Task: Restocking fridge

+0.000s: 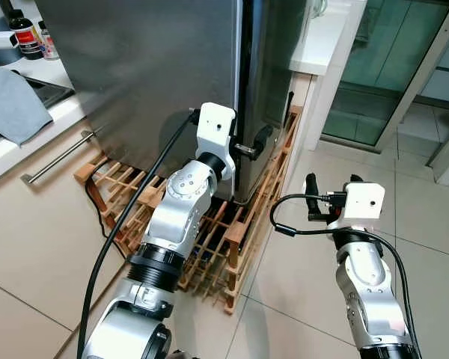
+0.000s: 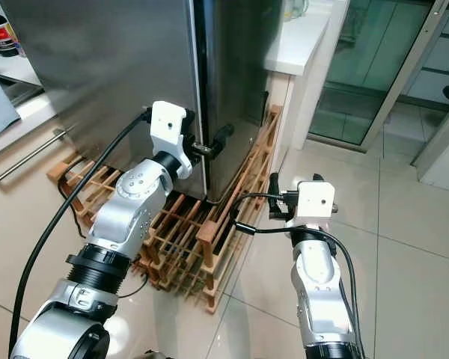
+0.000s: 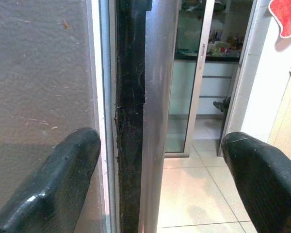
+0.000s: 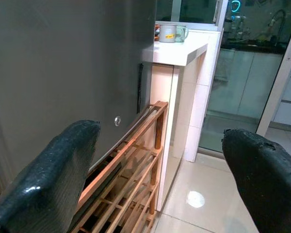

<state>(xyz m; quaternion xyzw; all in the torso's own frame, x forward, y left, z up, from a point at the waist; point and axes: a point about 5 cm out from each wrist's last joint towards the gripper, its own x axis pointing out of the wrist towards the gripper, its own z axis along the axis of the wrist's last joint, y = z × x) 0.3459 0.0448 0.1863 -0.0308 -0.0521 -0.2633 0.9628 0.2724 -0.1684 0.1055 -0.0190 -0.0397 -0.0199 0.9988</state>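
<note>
The left hand [image 1: 256,144] is raised against the front corner of the steel fridge [image 1: 157,82], its black fingers reaching round the door's edge, and a wooden rack [image 1: 209,239] lies on the floor directly below it, under the fridge. The right hand [image 1: 331,196] hangs lower and well to the right of the left one, over the tiled floor [image 1: 299,299], fingers spread and touching nothing, with a glass door [image 1: 389,67] beyond it. Far to the left of the left hand, a grey cloth [image 1: 15,105] lies on a worktop [image 1: 56,112] with dark bottles [image 1: 22,34] behind it.
</note>
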